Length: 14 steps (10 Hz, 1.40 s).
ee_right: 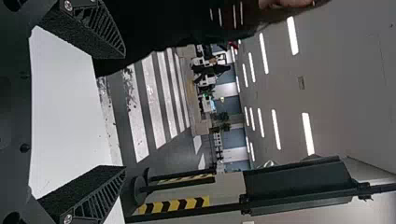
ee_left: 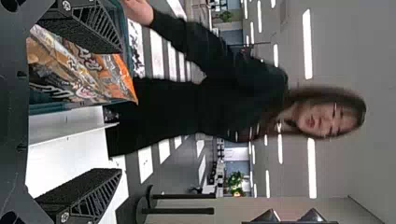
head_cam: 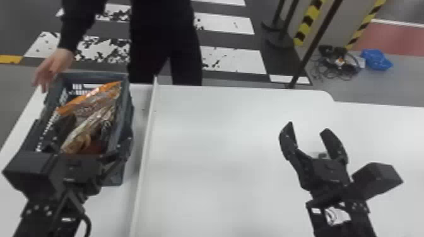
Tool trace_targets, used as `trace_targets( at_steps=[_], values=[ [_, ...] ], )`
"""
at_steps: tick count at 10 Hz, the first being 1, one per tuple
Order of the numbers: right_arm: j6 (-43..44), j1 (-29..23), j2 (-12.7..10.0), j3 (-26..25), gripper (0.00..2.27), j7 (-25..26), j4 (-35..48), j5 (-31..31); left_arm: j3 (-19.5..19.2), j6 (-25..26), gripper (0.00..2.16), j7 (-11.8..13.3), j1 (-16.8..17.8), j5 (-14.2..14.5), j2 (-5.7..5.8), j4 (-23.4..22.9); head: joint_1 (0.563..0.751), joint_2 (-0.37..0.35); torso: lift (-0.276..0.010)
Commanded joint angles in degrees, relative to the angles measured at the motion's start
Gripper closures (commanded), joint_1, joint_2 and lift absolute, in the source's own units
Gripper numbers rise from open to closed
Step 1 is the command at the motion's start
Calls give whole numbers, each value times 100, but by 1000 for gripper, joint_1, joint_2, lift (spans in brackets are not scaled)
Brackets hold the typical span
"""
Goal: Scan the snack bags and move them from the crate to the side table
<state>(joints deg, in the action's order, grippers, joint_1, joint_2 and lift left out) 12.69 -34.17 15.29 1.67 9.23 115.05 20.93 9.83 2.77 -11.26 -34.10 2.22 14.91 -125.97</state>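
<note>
Snack bags [head_cam: 90, 98] of glossy, crinkled plastic film, matt plastic crate [head_cam: 91, 75], smooth table [head_cam: 220, 141] with faint sheen

Legible text: none | snack bags [head_cam: 91, 100], print: unreadable | right arm [head_cam: 358, 225], label [head_cam: 337, 216]: unreadable

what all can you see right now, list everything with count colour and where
Crate: one, grey-blue, table's left
Snack bags: at least two, orange and brown, in crate
Table: white, below both grippers
Ledge: one, white, right of crate
Posts: at least three, black, behind table
Cables: several, black, floor
Plastic: one, blue, beside cables
Hand: one, crate's far left corner
Left gripper: one, black, crate's near end
Right gripper: one, black, table's right
</note>
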Motion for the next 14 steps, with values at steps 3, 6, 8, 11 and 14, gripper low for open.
trace_targets(
  at_steps=[3,6,8,11,14],
  values=[
    [0,7,-70,9,70,0,-62,-37,-351,475,100,151,-79,147,100,-191,695,-111,-87],
    [18,7,-70,0,70,9,-132,-37,-1001,1090,107,784,-308,296,109,-420,695,-89,-87],
    [88,16,-70,18,70,0,-159,-37,-1361,1090,110,1179,-387,437,109,-402,695,-63,-87],
    [211,-11,-70,70,70,0,-159,-37,-1519,1336,151,1619,-290,604,82,-323,695,-32,-87],
    [264,-28,-70,79,70,0,-159,-37,-1572,1635,211,1777,-114,630,91,-200,695,-27,-87]
  ],
)
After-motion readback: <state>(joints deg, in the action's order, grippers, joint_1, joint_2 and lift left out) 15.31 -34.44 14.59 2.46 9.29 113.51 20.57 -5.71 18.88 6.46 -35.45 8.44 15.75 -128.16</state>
